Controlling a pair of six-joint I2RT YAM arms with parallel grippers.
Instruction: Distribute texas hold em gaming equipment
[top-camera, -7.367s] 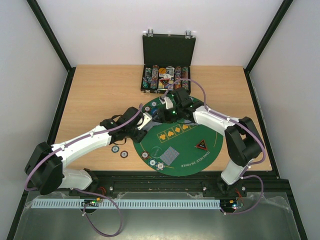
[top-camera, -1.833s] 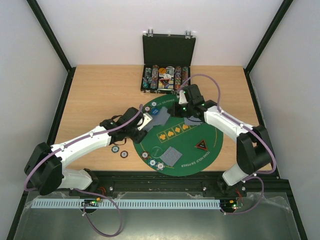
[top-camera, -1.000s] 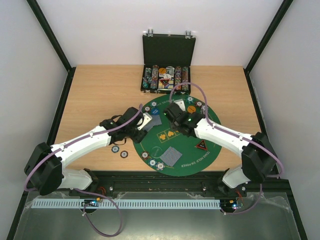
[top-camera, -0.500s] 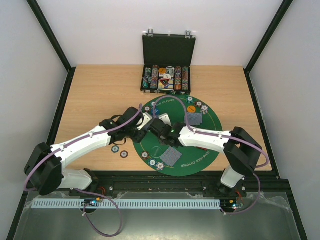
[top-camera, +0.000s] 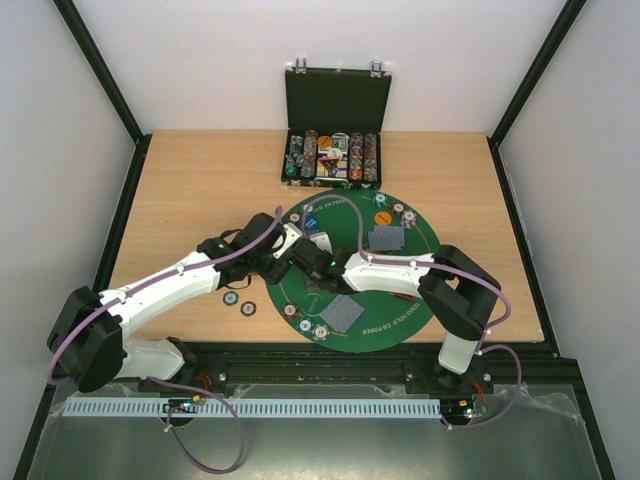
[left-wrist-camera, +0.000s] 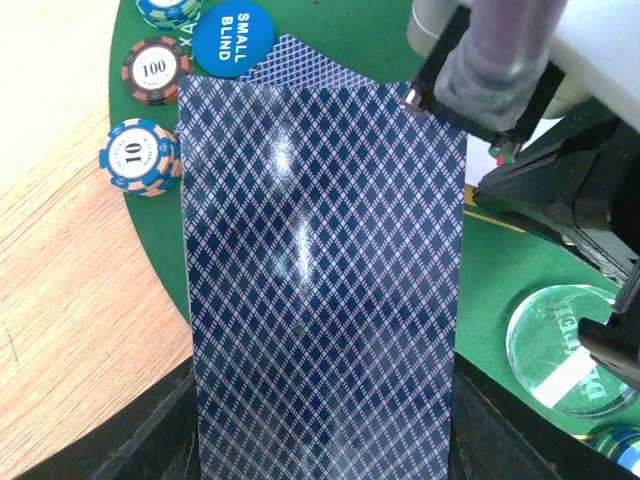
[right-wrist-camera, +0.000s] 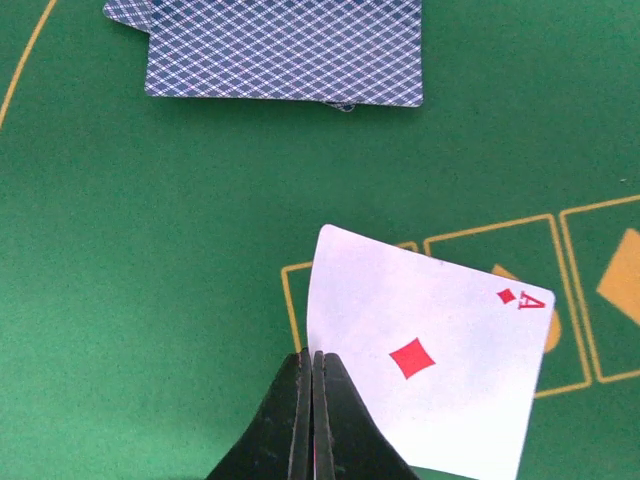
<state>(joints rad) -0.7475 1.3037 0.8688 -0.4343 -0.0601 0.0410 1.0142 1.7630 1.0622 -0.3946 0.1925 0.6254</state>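
My left gripper (top-camera: 288, 244) is shut on a deck of blue-backed cards (left-wrist-camera: 322, 270) and holds it over the left side of the round green mat (top-camera: 420, 305). My right gripper (top-camera: 306, 259) is right beside it, shut on a single card, the ace of diamonds (right-wrist-camera: 430, 370). This card hangs face toward the right wrist camera just above the mat (right-wrist-camera: 150, 300), pinched at its left edge by the gripper (right-wrist-camera: 313, 354). Face-down card piles lie at the far right (top-camera: 387, 238) and near the front (top-camera: 343, 312) of the mat. The triangular marker is hidden.
The black case (top-camera: 333, 100) stands open at the table's back. A blue small-blind button (left-wrist-camera: 233, 35), a 100 chip (left-wrist-camera: 155, 68), a 10 chip (left-wrist-camera: 140, 157) and a clear dealer button (left-wrist-camera: 565, 335) lie round the deck. Two chips (top-camera: 239, 301) lie on the wood.
My right arm has turned and come down closer to the mat beside my left gripper. It now holds one card. The left arm has barely moved.
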